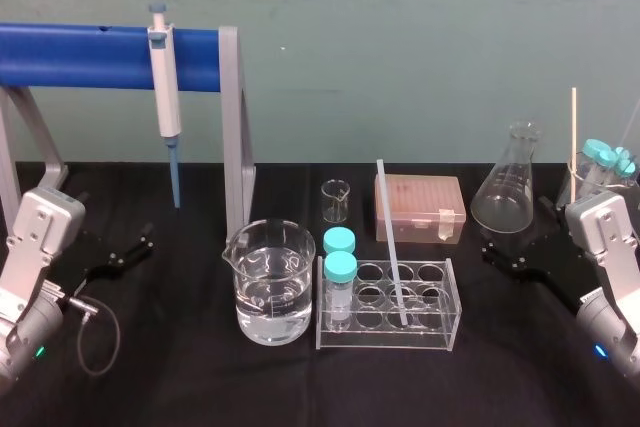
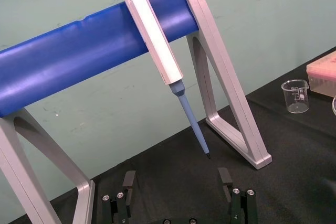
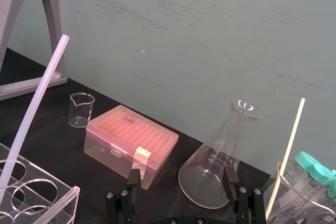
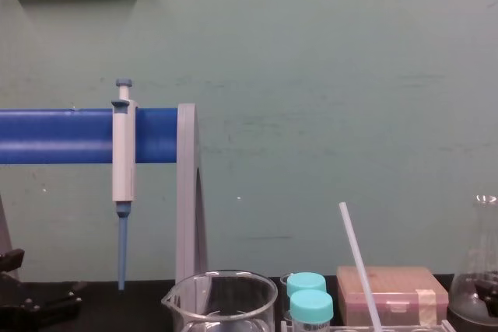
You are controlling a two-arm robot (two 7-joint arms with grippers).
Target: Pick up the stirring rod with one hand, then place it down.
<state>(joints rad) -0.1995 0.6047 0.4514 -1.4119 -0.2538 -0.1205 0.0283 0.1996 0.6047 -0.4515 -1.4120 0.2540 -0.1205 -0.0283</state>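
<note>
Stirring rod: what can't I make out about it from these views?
- The rod: lower end cut off by the chest view's bottom edge; it runs out of frame in the right wrist view.
- Whether its tip touches the rack floor: head view, the clear rack's rings and reflections muddle it.
Left gripper and right gripper rest open, apart from it.

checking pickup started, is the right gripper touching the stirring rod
Apart. Head view: right gripper rests far right of the stirring rod standing in the rack.
</note>
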